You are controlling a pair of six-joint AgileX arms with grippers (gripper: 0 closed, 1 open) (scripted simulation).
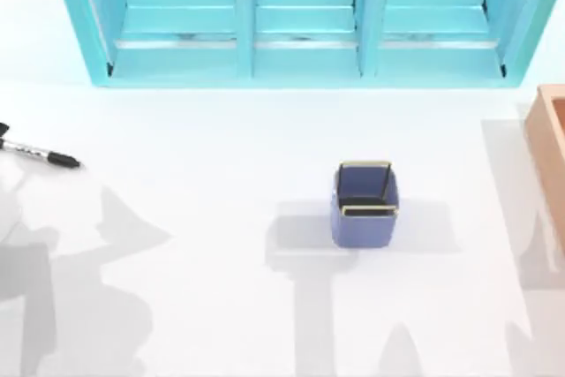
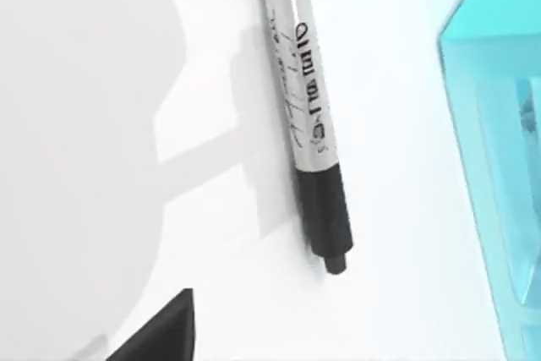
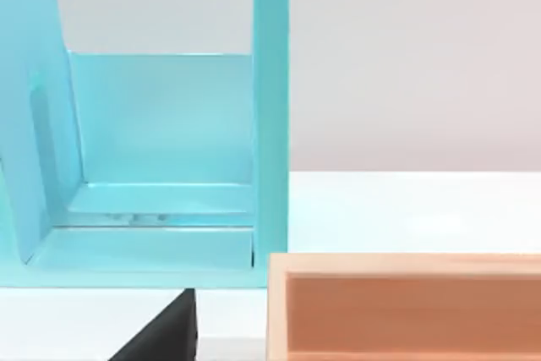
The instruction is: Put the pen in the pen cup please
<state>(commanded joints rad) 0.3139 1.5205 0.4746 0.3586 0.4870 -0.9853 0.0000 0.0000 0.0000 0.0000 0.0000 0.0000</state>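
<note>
The pen [image 1: 40, 154] lies flat on the white table near its left edge, black cap end toward the middle. The left wrist view looks down on the pen [image 2: 304, 107] from close by, its silver barrel with dark markings resting on the table. A black part of my left gripper [image 2: 161, 331] sits at that picture's edge, apart from the pen. The pen cup [image 1: 365, 205], blue-purple with a gold rim, stands upright right of the table's centre, with nothing visible inside. A black part of my right gripper [image 3: 165, 331] is over the table's far right.
A large teal shelf unit [image 1: 300, 15] spans the back of the table, and its corner is close to the pen [image 2: 499, 150]. An orange-brown box [image 1: 549, 156] stands at the right edge, just ahead in the right wrist view [image 3: 406, 310]. Bare table lies between pen and cup.
</note>
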